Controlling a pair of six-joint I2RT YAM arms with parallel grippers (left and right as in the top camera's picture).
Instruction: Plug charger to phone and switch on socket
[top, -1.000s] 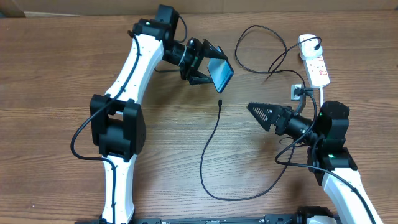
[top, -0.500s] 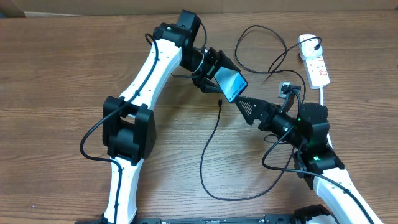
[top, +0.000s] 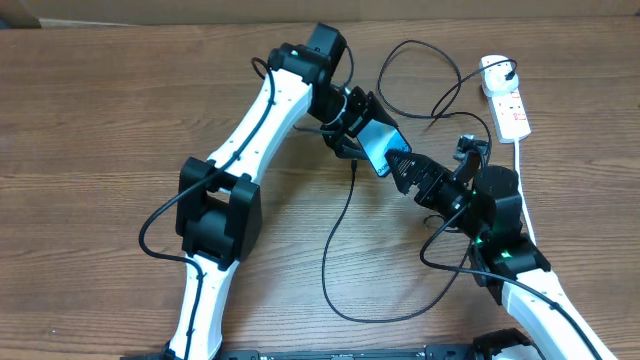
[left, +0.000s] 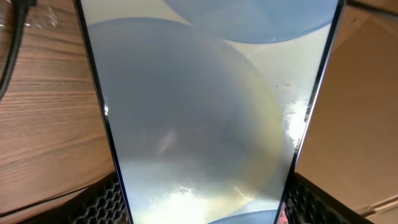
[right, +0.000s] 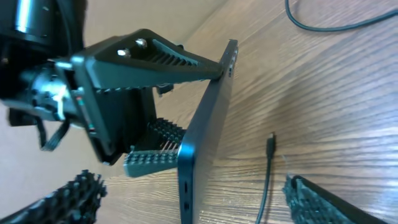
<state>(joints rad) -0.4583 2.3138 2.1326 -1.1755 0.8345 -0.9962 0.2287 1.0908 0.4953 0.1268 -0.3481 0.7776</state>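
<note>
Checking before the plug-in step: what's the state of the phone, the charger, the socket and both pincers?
phone: screen lit, held up, nothing plugged in
charger: tip lying loose on table
socket: on table, switch position unreadable
left pincer: shut on phone
right pincer: open, flanking phone's lower end

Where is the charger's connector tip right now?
Overhead, the connector tip lies on the table near centre, just below the phone gripped in the left tool; the right tool hovers to its right.
</note>
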